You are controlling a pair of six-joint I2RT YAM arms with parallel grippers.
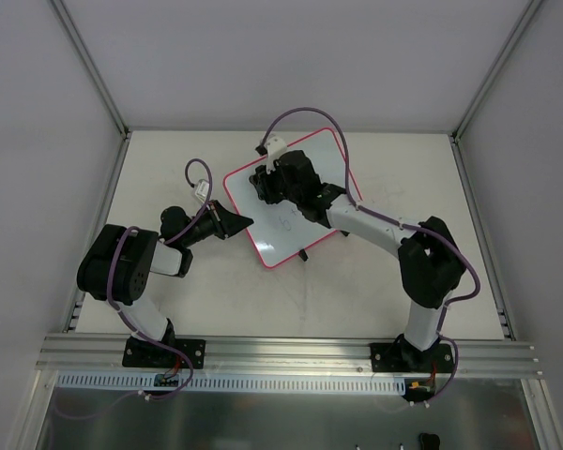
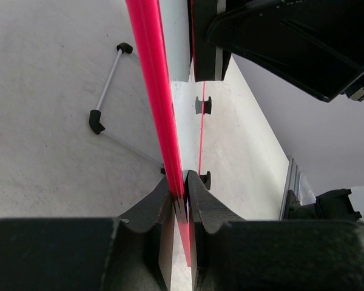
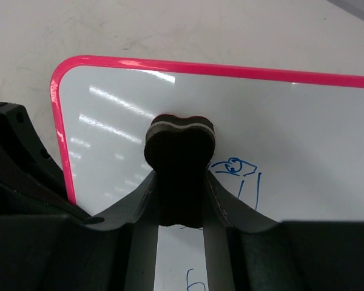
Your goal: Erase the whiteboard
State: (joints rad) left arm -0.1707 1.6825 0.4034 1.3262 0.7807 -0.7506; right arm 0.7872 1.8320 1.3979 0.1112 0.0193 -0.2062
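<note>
The whiteboard (image 1: 286, 234), glossy white with a pink-red rim, lies slanted in the middle of the table. My left gripper (image 1: 239, 223) is shut on its left edge. In the left wrist view the rim (image 2: 155, 91) runs edge-on between the fingers of that gripper (image 2: 183, 182). My right gripper (image 1: 267, 183) is over the board's upper left part, shut on a black bone-shaped eraser (image 3: 180, 151). The eraser's end rests against the whiteboard (image 3: 291, 121), with the right gripper (image 3: 180, 176) just behind it. Blue scribbles (image 3: 233, 168) sit just right of the eraser, and more show below it.
A thin white bar with black ends (image 2: 109, 85) shows on the surface left of the rim. Two small black feet (image 2: 203, 106) stand at the board's edge. Grey walls enclose the table on three sides, and an aluminium rail (image 1: 291, 352) runs along the near edge.
</note>
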